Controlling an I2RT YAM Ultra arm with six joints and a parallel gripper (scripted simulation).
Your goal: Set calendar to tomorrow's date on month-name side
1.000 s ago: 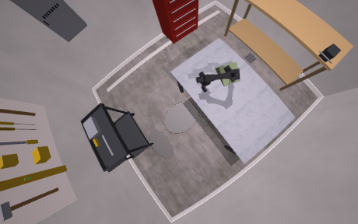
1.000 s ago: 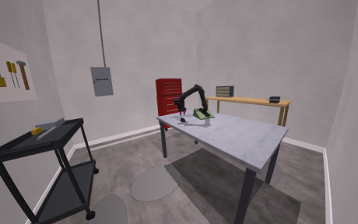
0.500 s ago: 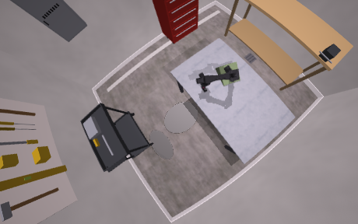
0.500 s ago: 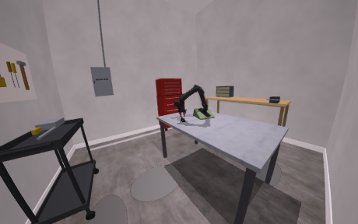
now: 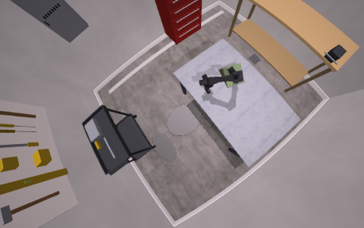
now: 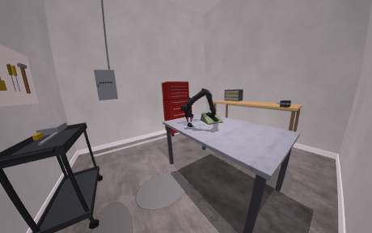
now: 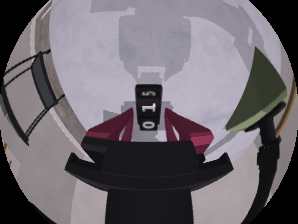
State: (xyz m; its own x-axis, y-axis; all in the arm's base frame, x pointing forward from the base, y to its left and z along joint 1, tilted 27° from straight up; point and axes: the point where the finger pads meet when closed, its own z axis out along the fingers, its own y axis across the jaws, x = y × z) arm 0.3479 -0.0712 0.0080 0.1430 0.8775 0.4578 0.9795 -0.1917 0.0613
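Observation:
A black calendar cube [image 7: 148, 106] with white digits on its faces lies on the grey table [image 6: 238, 139], apart from the green mounting wedge. My gripper [image 7: 149, 111] hangs just above the cube with its dark red fingers on either side of it, open and not gripping. In the exterior view the gripper [image 6: 189, 120] is near the table's far left corner, and the cube [image 6: 189, 125] shows as a small dark spot under it. The wedge lies under the arm's base and shows at the right edge of the wrist view [image 7: 256, 96]. I cannot make out a second cube.
A red drawer cabinet [image 6: 175, 103] stands behind the table. A wooden bench [image 6: 259, 106] runs along the back right wall. A black cart [image 6: 44, 162] stands at the left of the room. The table's left edge is close to the gripper.

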